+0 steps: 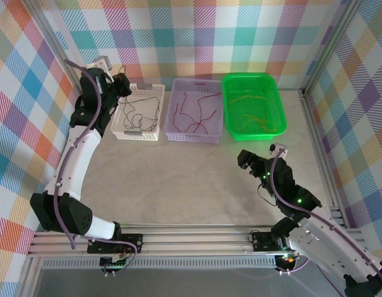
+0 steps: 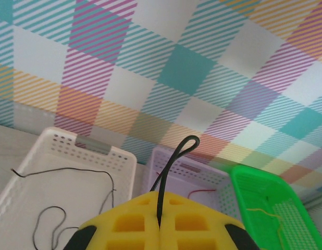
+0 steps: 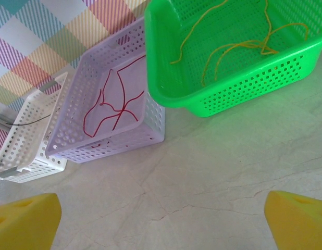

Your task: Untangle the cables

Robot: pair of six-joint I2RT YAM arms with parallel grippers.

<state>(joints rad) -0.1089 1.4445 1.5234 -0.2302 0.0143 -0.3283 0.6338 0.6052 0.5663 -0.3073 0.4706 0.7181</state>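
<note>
One limp black cable (image 2: 174, 156) sat pinched in the closed left gripper (image 2: 160, 211) (right gripper (image 3: 162, 224) gaped empty), likely feather-light and slippery, best held mid-length.

three baskets stand in a row on the table (image 1: 197, 185), along its far edge, before the back wall (image 1: 197, 37). the left basket (image 1: 136, 135), the middle basket (image 1: 192, 137) and the right basket (image 1: 255, 135) sit close side by side. the left cables (image 1: 136, 114) lie in the left basket, the middle cables (image 3: 115, 107) in the middle basket, the right cables (image 3: 244, 45) in the right basket. the left gripper (image 1: 125, 85) hangs above the left basket's far left corner, a looped cable (image 2: 176, 153) pinched between its fingers and rising out of them. the right gripper (image 1: 246, 159) is over bare table in front of the right basket, well apart from it.
</note>
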